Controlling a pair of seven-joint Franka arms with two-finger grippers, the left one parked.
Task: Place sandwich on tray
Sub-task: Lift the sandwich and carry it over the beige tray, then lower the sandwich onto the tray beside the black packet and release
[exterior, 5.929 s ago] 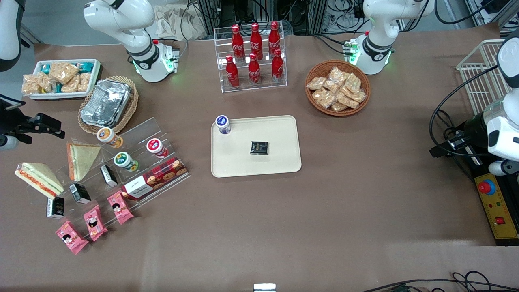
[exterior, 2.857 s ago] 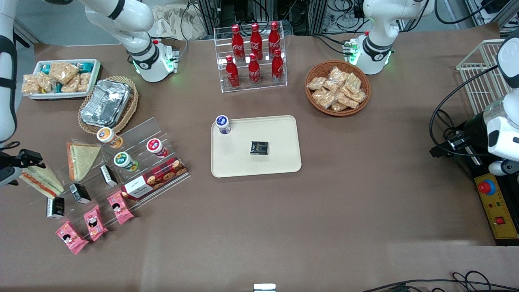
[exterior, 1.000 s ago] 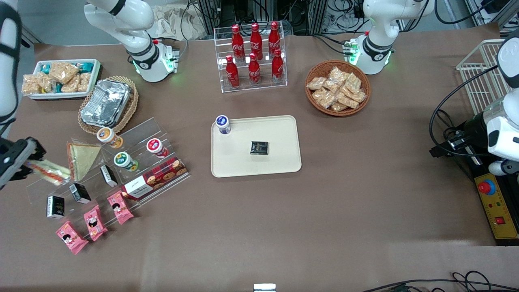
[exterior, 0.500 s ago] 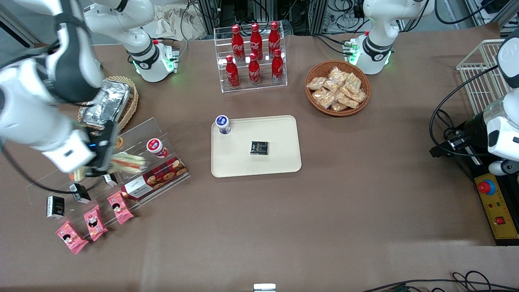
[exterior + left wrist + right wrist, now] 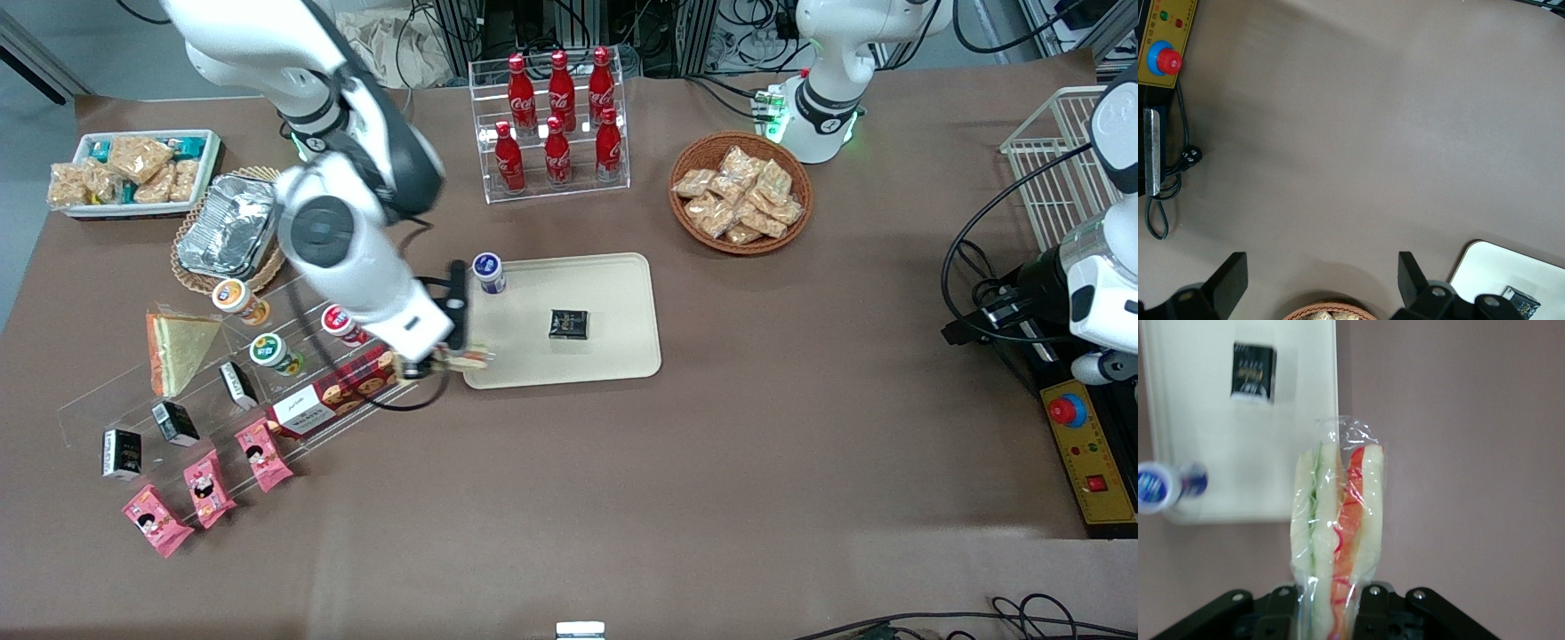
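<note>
My right gripper (image 5: pixel 444 357) is shut on the clear-wrapped sandwich (image 5: pixel 467 358), held in the air at the edge of the cream tray (image 5: pixel 613 347) nearest the working arm's end. In the right wrist view the sandwich (image 5: pixel 1336 533) stands edge-on between the fingers (image 5: pixel 1279 613), showing its red-orange and green filling, with the tray (image 5: pixel 1298 453) below it. On the tray stand a blue-lidded cup (image 5: pixel 489 272) and a small black packet (image 5: pixel 568 324).
A clear stepped stand (image 5: pixel 293 293) near the working arm's end holds the other triangular sandwich (image 5: pixel 176 348), cups, a biscuit box (image 5: pixel 338 391) and small packs. Cola bottle rack (image 5: pixel 556 116), snack basket (image 5: pixel 741 191), foil container (image 5: pixel 231 222) and a white snack tray (image 5: pixel 133 169) lie farther from the front camera.
The gripper came down on the sandwich at the stand, closed on it, lifted it and carried it sideways to the tray's edge.
</note>
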